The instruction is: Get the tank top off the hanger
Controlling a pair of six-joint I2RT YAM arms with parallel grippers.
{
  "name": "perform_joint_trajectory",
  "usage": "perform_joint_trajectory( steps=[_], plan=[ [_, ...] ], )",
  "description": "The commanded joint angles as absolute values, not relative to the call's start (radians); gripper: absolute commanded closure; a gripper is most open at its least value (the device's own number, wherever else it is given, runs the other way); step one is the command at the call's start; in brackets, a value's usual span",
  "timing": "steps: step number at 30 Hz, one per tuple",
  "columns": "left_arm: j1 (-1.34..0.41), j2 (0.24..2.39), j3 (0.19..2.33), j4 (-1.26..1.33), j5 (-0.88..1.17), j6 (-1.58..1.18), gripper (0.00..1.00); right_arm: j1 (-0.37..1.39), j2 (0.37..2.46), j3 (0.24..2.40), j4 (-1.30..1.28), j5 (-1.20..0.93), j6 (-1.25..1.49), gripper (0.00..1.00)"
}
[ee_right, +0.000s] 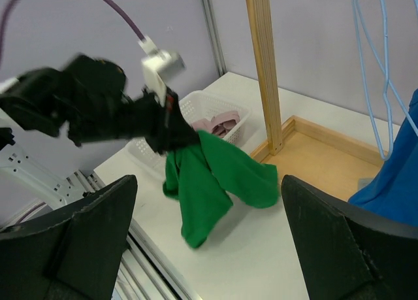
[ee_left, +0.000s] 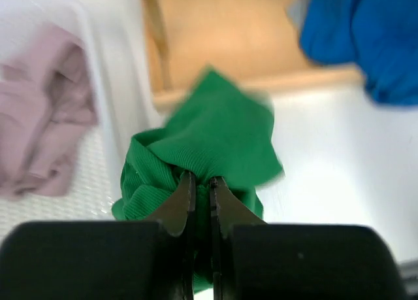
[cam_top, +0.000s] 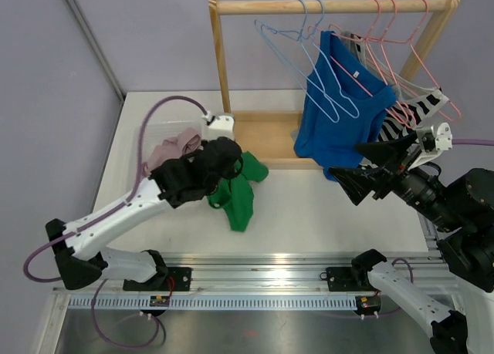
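Tank top (cam_top: 239,203) hangs bunched from left fingers (ee_left: 179,208), long axis pointing down.

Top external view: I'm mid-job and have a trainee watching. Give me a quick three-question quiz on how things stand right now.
1. True or false: the left gripper is shut on the green garment.
2. What lies in the white basket? A. a pink garment; B. a blue shirt; C. a striped garment.
3. Fill in: the right gripper has its jaws ____.

Key: 1 true; 2 A; 3 open.
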State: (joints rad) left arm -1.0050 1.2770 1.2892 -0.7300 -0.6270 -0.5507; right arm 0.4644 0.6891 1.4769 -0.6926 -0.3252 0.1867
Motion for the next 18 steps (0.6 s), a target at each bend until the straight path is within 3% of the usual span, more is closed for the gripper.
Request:
perform_joint_trajectory(
  steps=[1,8,18],
  plan=[
    [-0.95,1.213,1.481,-0.879,-0.822,-0.479,1.0,0.466,0.684,1.468,-0.655,-0.321,0.172,0.01],
    [-0.689,1.212,1.739,-0.917,-0.753,-0.327,1.0,0.466,0.68,1.465,-0.653,-0.31,0.172,0.0],
    [-0.353,1.373,1.764,-0.881,-0.455,-0.296,1.0,0.466,0.712,1.522,-0.692,-0.17,0.187,0.0]
  ],
)
